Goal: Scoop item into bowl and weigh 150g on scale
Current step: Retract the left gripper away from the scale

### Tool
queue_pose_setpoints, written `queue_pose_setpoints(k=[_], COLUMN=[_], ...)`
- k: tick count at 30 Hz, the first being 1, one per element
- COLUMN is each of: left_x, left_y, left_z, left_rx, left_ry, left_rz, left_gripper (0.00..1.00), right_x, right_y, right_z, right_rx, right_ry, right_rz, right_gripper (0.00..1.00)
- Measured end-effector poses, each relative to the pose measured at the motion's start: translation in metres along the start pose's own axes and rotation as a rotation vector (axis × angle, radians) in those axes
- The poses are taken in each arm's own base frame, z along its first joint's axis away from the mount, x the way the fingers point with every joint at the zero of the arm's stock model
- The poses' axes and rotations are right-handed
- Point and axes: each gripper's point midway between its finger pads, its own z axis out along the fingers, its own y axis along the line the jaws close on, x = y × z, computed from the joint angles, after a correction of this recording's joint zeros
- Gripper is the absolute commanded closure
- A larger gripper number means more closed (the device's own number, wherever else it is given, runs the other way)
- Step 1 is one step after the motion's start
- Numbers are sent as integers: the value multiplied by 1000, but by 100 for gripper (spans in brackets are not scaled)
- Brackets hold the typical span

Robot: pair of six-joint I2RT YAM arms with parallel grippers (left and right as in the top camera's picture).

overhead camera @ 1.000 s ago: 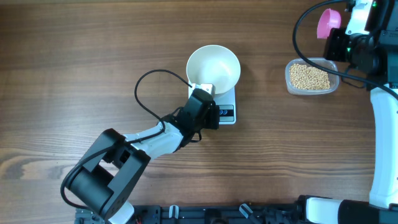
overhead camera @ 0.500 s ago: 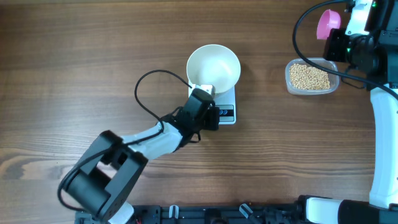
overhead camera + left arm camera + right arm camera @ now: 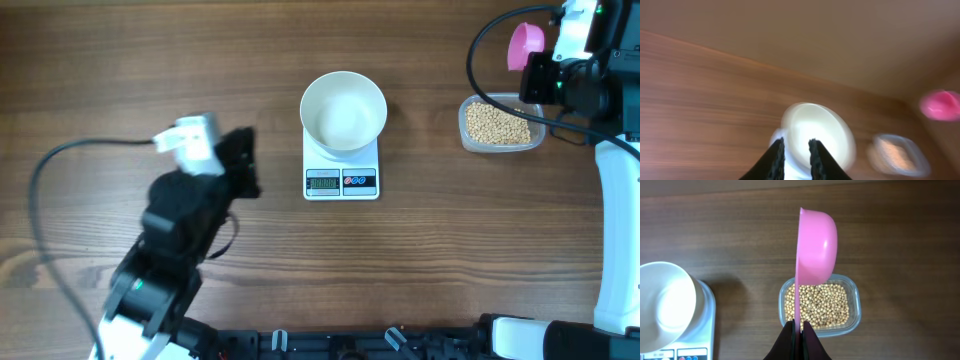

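Note:
The white bowl (image 3: pixel 343 110) stands empty on the white scale (image 3: pixel 342 182) at mid-table. The tan beans (image 3: pixel 498 124) lie in a clear tub (image 3: pixel 468 140) to the right. My right gripper (image 3: pixel 540 75) is shut on the handle of a pink scoop (image 3: pixel 525 42). In the right wrist view the empty scoop (image 3: pixel 815 240) stands on edge above the beans (image 3: pixel 820 302), with the right gripper (image 3: pixel 799 326) below it. My left gripper (image 3: pixel 242 165) hangs well left of the scale. In the blurred left wrist view the left gripper (image 3: pixel 797 150) is slightly open with nothing between its fingers, pointing at the bowl (image 3: pixel 822 130).
The left arm's cable (image 3: pixel 80 150) loops over the table's left side. The right arm (image 3: pixel 615 180) runs down the right edge. The tub's rim (image 3: pixel 855 305) sits to the right of the scale (image 3: pixel 707 325).
My left gripper has pulled away from the scale's front edge, far to the left, and its jaws have parted a little. The right gripper still holds the scoop in about the same place.

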Motion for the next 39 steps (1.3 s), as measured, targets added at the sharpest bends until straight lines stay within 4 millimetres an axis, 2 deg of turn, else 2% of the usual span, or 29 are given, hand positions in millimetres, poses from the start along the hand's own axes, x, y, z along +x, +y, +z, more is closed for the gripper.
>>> queue_pose_setpoints(k=[1,2,5,8,11,17,22,26,33,39], left_x=[-3,-3,18,46,73,94,88,87,85,76], left_y=[23,39,79,104,120,142,150,155,155,151], left_z=[-11,-18,-31,-43,-58,-82,-86,-90,-89,-82], left_rx=[-93,-163,-327,-430,-499,-618,-672,-704,-706,-691], left_ry=[-11,-11,82,208,334,454,432,428,421,368], left_rz=[31,49,96,114,135,185,205,217,218,207], left_gripper=[58,0,0,0,0,0,0,0,0,0], right_x=[0,2,14,29,37,45,45,38,25,-3], right_y=[0,1,2,3,3,4,3,2,1,0], right_z=[0,0,0,-2,-3,-4,-4,-3,-1,0], right_rx=[0,-4,-15,-24,-29,-28,-15,-8,-3,2], right_ry=[1,6,56,118,149,181,182,155,103,-13], right_rz=[-29,-59,-128,-165,-186,-125,2,32,25,-82], right_gripper=[96,96,96,96,96,96,96,96,96,96])
